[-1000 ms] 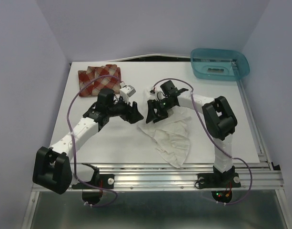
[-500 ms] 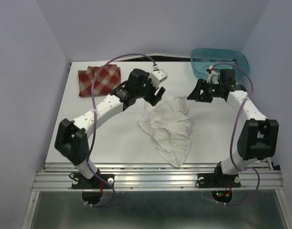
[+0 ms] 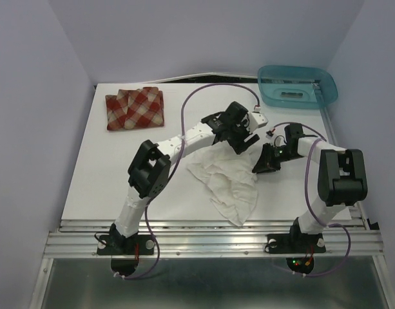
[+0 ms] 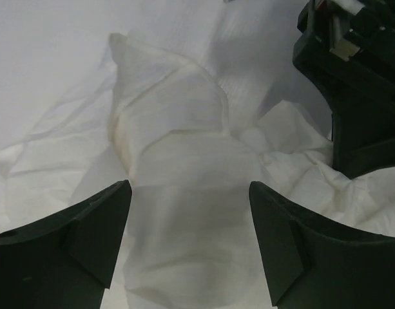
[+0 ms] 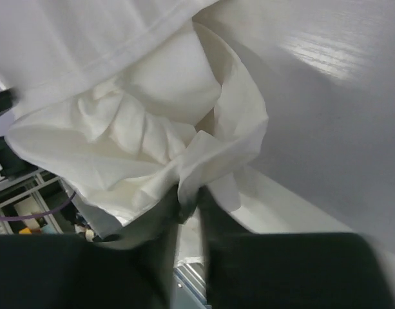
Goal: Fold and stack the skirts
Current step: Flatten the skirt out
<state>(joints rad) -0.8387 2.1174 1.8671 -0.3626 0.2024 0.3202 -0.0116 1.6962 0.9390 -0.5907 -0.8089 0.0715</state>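
White skirt (image 3: 227, 187) is bunching between jaws of R gripper (image 5: 189, 207), pinched nearly closed, probably for spreading; L gripper (image 4: 191, 222) is hovering wide open above it, nothing held.

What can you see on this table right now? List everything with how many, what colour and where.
plaid skirt: one, red and cream, folded, far left corner of the table
white skirt: one, white, crumpled, middle of the table towards the near edge
basket: one, teal, far right corner
table: one, white top
rail: one, silver metal, along the near edge under the arm bases
left gripper: one, black, open, over the far part of the white skirt
right gripper: one, black, shut on a fold at the white skirt's right edge
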